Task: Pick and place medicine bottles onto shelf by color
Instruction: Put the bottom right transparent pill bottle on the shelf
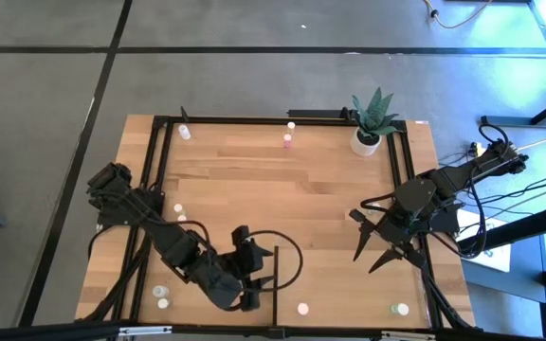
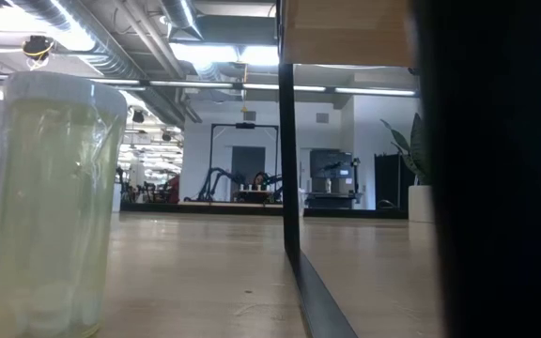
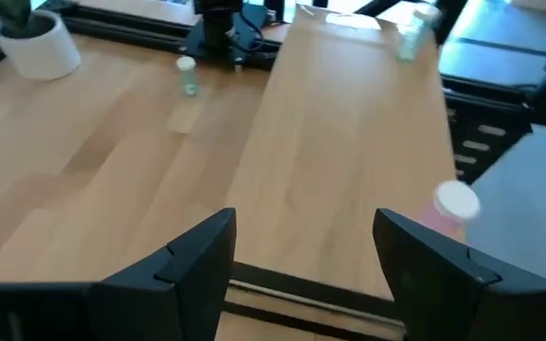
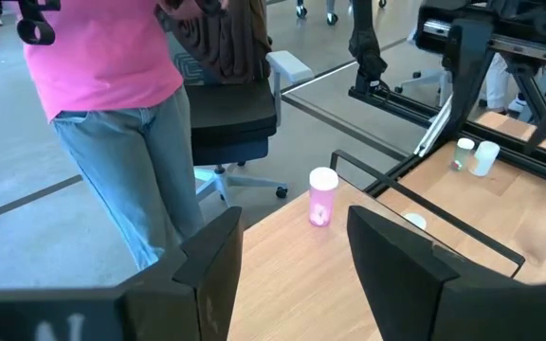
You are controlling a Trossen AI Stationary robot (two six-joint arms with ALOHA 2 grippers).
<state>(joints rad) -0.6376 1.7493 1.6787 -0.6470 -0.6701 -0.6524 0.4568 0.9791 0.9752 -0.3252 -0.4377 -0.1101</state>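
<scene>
Small medicine bottles stand scattered on the wooden table: a pink one (image 1: 288,141) and a white one (image 1: 291,124) at the far edge, a pink one (image 1: 303,309) and a greenish one (image 1: 401,309) near the front. The shelf (image 3: 349,142) is a pale panel whose dark edge (image 1: 276,275) lies just past my left gripper. My left gripper (image 1: 259,279) (image 3: 306,220) hangs open above the table near the front middle, nothing between its fingers. My right gripper (image 1: 364,263) (image 4: 294,220) waits open at the right, also with nothing between its fingers.
A white pot with a green plant (image 1: 373,128) stands at the far right corner. Two bottles (image 1: 162,297) stand at the front left, one (image 1: 185,133) at the far left. A pale yellow bottle (image 2: 50,207) stands close to the low camera. A person (image 4: 112,95) stands beyond the table.
</scene>
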